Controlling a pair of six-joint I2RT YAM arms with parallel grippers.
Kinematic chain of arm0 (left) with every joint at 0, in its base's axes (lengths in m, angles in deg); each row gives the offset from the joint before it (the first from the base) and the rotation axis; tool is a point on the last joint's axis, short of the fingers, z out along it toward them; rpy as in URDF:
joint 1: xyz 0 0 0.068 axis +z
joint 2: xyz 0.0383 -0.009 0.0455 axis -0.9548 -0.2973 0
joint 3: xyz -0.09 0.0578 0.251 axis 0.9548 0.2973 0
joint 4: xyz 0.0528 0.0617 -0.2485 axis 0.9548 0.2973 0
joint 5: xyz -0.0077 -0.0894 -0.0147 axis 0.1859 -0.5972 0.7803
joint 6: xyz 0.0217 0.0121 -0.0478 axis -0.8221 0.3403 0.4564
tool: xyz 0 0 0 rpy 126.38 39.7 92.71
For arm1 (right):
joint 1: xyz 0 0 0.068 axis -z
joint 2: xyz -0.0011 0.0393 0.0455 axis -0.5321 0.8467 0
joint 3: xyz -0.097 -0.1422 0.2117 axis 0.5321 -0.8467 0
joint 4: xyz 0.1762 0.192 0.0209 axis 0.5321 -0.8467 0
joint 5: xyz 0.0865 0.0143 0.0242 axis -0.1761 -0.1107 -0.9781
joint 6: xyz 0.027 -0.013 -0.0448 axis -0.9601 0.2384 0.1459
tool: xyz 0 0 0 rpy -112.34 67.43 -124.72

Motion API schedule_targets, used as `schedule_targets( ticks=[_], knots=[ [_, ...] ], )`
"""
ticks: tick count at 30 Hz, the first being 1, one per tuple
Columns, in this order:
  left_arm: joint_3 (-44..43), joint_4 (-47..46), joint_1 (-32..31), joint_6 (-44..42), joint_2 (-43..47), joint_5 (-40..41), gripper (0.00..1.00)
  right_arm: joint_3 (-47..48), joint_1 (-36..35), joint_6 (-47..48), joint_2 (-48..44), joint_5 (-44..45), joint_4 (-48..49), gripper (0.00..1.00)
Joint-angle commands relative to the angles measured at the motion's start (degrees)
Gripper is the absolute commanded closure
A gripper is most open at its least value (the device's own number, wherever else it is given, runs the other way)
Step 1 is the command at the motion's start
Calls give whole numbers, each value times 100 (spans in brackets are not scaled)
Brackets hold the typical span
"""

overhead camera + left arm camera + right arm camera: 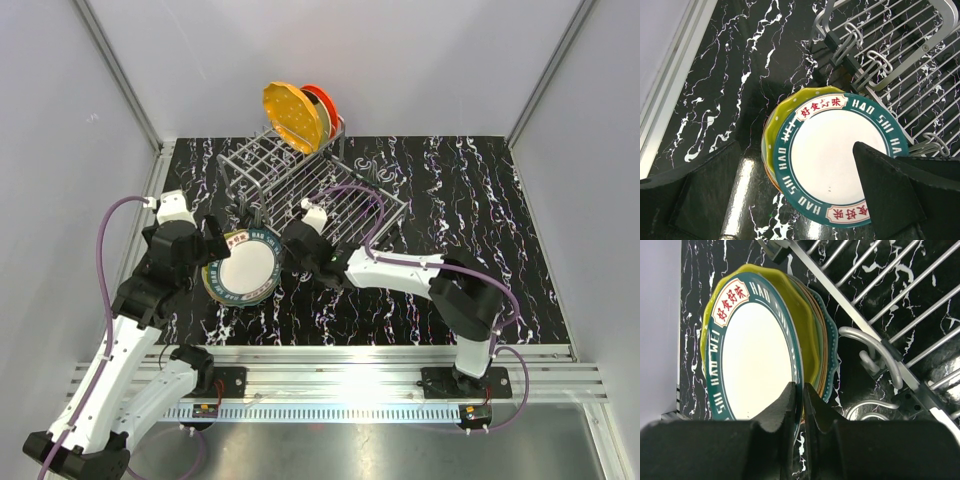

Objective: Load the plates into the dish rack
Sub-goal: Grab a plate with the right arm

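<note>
- Right gripper point(801, 397): fingers pressed together on the near rim of the teal-rimmed white plate point(757, 360), one above and one below the lip.
- Left gripper point(795, 197): spread wide, empty, held up at the left edge of the same plate, not straddling it. No contact visible.
- That plate tops the stack on the black marbled tabletop point(450, 200), just left of the dish rack point(262, 172). It sits offset toward the rack from the dotted yellow-green plate point(790, 102) beneath it; further rims show below that one.
- Can't tell whether the pinched edge is lifted off the stack.
- Already slotted upright at the rack's far end: dotted orange plate point(290, 115), with the red-orange plate point(322, 100) behind it.
- Handling, my read: rigid, glossy, so slippery under the pads. Looks like ceramic or melamine, so treat it as chippable against the wires.
- A one-sided rim pinch leaves the whole disc cantilevered; expect it to sag or pivot in the grip once lifted.
- Best hold: bite deep over the rim band, right up to the well's shoulder, not on the outer lip alone.
- Risk: dragging the yellow-green plate along, or clipping the rack's wire hooks.
</note>
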Motion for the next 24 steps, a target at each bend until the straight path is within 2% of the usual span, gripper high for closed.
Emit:
schedule_targets(
  ticks=[1, 16, 24],
  knots=[
    [20, -267, -19, -7, -5, -88, 1, -63, -26, -266, 105, -126, 533, 83],
    [11, -267, -19, -16, 3, -141, 1, -599, 159, -943, 158, -503, 1141, 66],
    [11, -267, -19, -16, 21, -141, 1, -564, 203, -1022, 299, -679, 1300, 62]
  ],
)
